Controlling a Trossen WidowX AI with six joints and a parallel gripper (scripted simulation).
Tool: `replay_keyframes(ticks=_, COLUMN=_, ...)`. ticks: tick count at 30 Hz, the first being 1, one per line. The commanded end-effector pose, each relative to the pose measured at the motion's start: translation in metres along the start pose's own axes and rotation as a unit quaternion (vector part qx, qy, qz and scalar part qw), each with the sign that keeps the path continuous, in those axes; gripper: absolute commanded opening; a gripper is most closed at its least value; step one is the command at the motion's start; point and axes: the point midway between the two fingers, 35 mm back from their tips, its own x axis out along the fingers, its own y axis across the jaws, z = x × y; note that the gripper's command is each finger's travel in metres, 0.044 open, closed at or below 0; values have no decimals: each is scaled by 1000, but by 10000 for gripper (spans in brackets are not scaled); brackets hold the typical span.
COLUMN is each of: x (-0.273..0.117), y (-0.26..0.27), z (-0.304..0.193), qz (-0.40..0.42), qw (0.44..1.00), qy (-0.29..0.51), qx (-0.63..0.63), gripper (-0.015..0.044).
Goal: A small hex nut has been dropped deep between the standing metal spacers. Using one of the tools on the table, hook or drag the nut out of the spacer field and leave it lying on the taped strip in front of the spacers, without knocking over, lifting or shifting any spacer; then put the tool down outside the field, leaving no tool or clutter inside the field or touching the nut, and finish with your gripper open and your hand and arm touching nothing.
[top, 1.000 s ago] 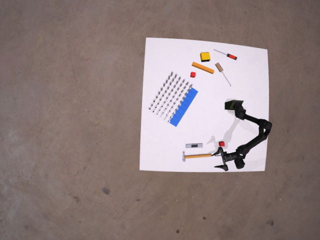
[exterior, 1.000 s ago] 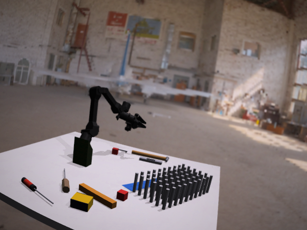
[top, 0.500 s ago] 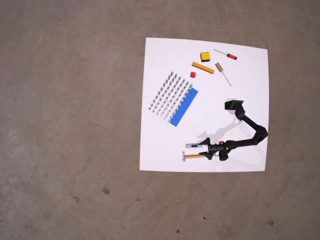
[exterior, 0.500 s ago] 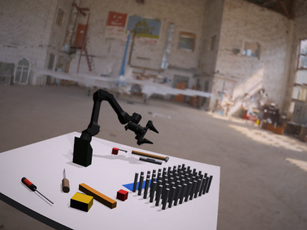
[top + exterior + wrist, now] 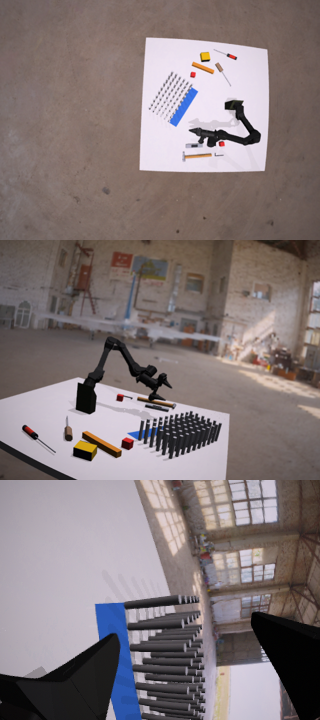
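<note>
My gripper [image 5: 194, 136] [image 5: 168, 393] [image 5: 186, 630] is open and empty, raised above the table between the blue strip and the grey box-shaped tool. The metal spacers [image 5: 172, 73] [image 5: 172, 447] [image 5: 160, 601] stand upright in rows. The blue taped strip [image 5: 184, 107] [image 5: 139, 434] [image 5: 111, 625] lies along their front side. I cannot make out the nut in any view. A small L-shaped hex key [image 5: 219, 155] [image 5: 127, 397] lies beyond the hammer's handle end. A red-handled screwdriver [image 5: 231, 56] [image 5: 30, 432] and a brown-handled tool [image 5: 219, 67] [image 5: 68, 433] lie on the opposite side.
A hammer [image 5: 197, 156] [image 5: 155, 402] and a grey tool [image 5: 189, 145] [image 5: 156, 407] lie near the gripper. One red cube [image 5: 221, 143] [image 5: 119, 397] is near the hex key. Another red cube [image 5: 193, 74] [image 5: 127, 443], an orange bar [image 5: 202, 67] [image 5: 102, 444] and a yellow block [image 5: 205, 56] [image 5: 85, 447] are beyond the spacers.
</note>
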Motion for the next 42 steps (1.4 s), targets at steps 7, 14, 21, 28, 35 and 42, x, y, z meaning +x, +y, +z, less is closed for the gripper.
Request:
replay_keyframes(ticks=7, x=36, y=-21, z=-132, qz=-19, qw=915, qy=103, qx=389, gripper=440)
replay_keyframes(ticks=14, x=38, y=-28, z=-171, qz=-40, qw=856, qy=127, qx=500, gripper=440)
replay_keyframes(ticks=21, x=38, y=-28, z=-171, qz=-40, qw=856, qy=127, qx=500, gripper=440)
replay_keyframes(ticks=28, x=38, y=-28, z=-171, qz=-40, qw=856, qy=127, qx=500, gripper=440)
replay_keyframes(ticks=35, x=38, y=-28, z=-171, qz=-40, qw=856, qy=127, qx=500, gripper=440)
replay_keyframes(ticks=42, x=38, y=-28, z=-171, qz=-40, qw=856, qy=127, qx=500, gripper=440)
